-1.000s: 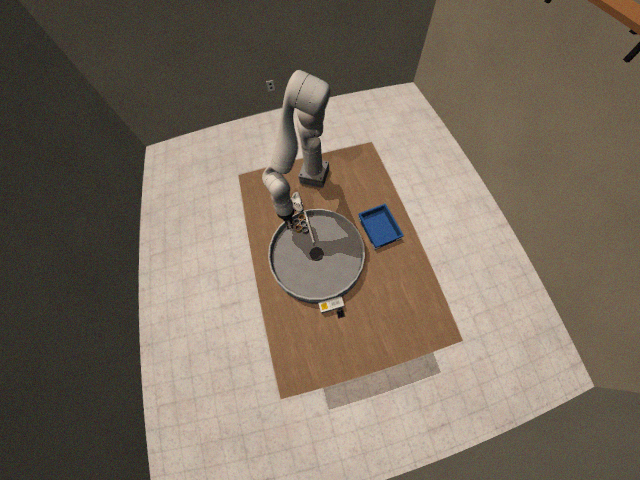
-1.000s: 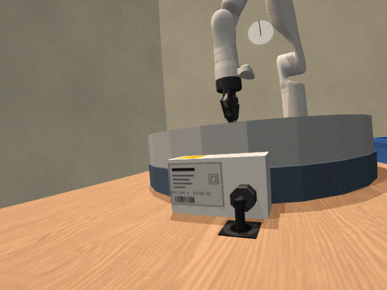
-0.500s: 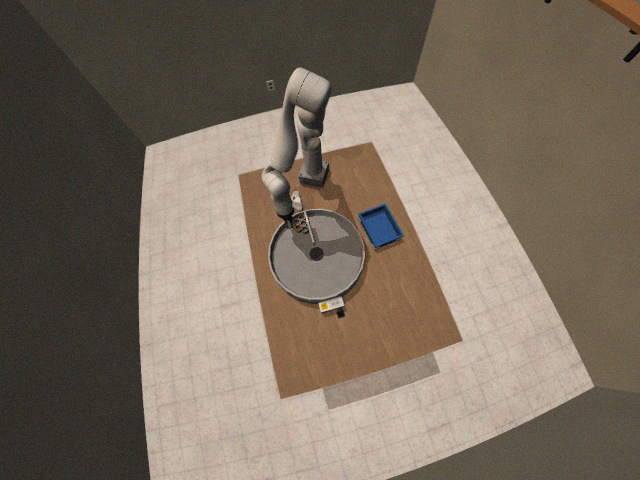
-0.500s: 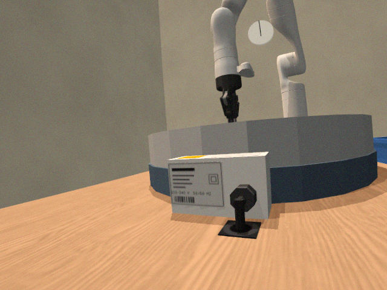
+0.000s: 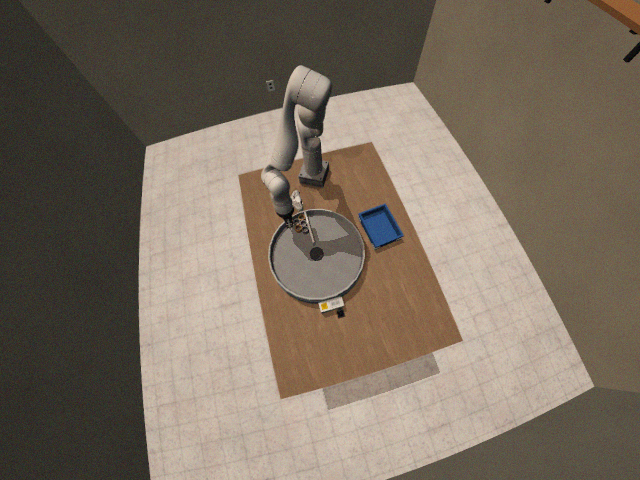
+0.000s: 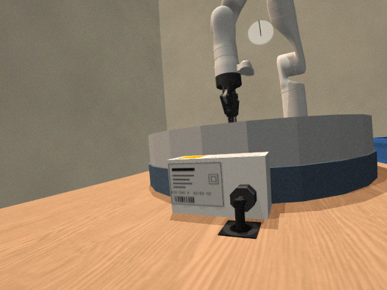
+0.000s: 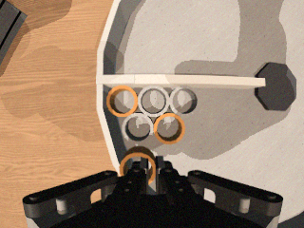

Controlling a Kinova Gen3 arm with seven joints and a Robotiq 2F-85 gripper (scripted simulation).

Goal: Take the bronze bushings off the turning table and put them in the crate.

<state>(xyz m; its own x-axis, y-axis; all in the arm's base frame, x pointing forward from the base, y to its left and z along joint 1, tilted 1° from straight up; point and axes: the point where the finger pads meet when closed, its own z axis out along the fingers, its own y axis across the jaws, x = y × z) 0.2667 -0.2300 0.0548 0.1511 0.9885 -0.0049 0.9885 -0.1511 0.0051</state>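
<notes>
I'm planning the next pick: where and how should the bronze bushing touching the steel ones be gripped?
Probably from straight above, pinching the wall of the bronze bushing on the side facing away from the divider. It stands upright with its bore open upward, so one finger could enter; neighbours crowd its other sides.
</notes>
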